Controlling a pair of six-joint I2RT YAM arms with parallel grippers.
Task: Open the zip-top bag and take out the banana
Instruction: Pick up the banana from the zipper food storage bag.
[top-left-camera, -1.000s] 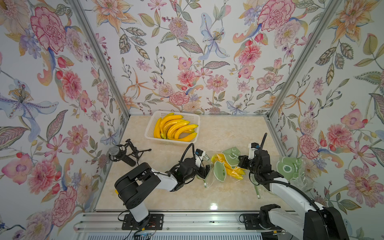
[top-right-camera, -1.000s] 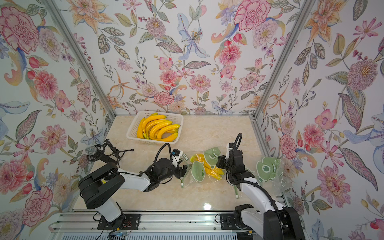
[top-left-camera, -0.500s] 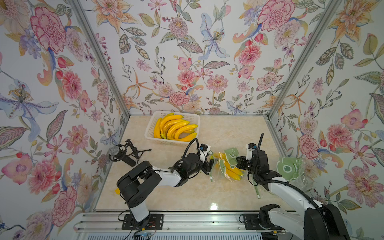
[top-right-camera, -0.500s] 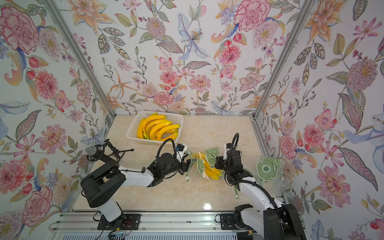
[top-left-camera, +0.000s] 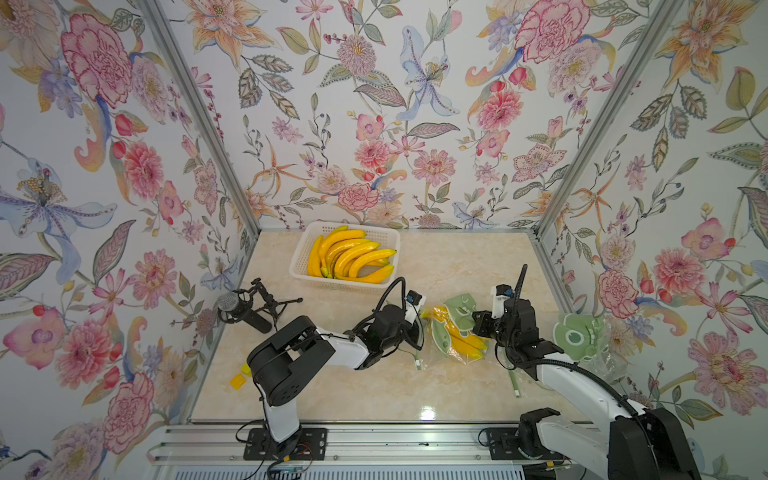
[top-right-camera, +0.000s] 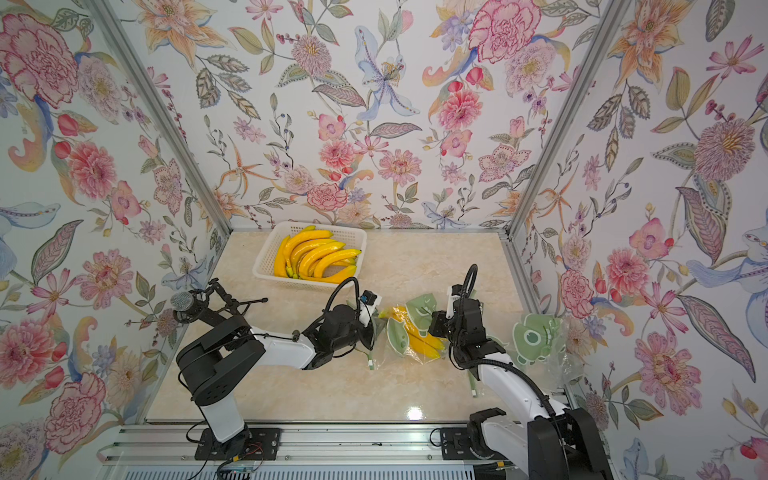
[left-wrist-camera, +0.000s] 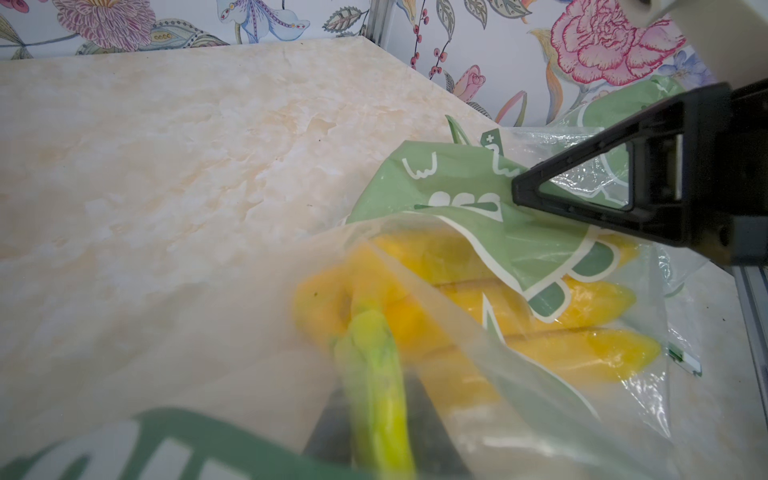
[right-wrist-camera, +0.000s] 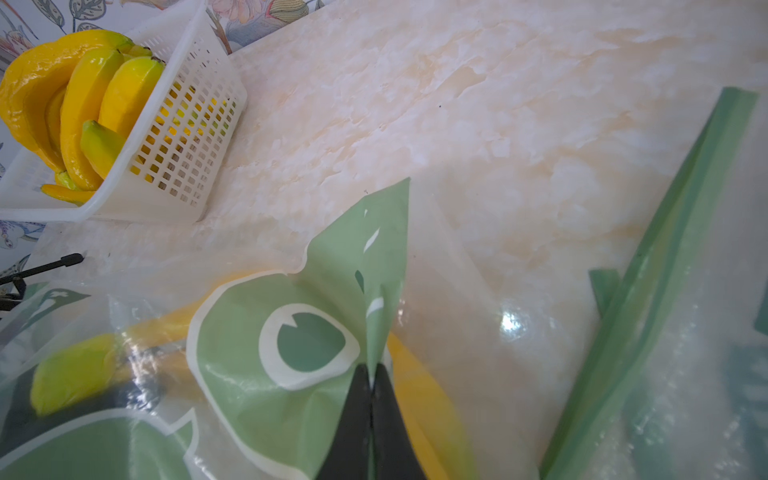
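Observation:
The zip-top bag (top-left-camera: 459, 309) (top-right-camera: 419, 307), clear film with a green frog print, lies mid-table between my two arms. Yellow banana fruit (top-left-camera: 465, 343) (left-wrist-camera: 582, 353) shows through it. My left gripper (top-left-camera: 420, 328) (left-wrist-camera: 376, 432) reaches into the bag's mouth, and its dark fingers (left-wrist-camera: 428, 432) press on both sides of the banana's green stem (left-wrist-camera: 374, 374). From the opposite side my right gripper (top-left-camera: 478, 324) (right-wrist-camera: 371, 386) is shut, pinching a fold of the bag's printed film (right-wrist-camera: 266, 374). Its black finger (left-wrist-camera: 623, 208) also shows in the left wrist view.
A white basket (top-left-camera: 297, 259) (right-wrist-camera: 187, 124) holding several bananas stands at the back. A microphone on a small tripod (top-left-camera: 241, 309) sits at the left edge. Another frog-print bag (top-left-camera: 577, 336) lies at the right wall, with a green zip strip (right-wrist-camera: 665, 249) beside my right gripper.
My left gripper has slid right into the bag's mouth and closed from wide open onto the banana's stem. The right gripper kept its pinch on the bag and shifted slightly left.

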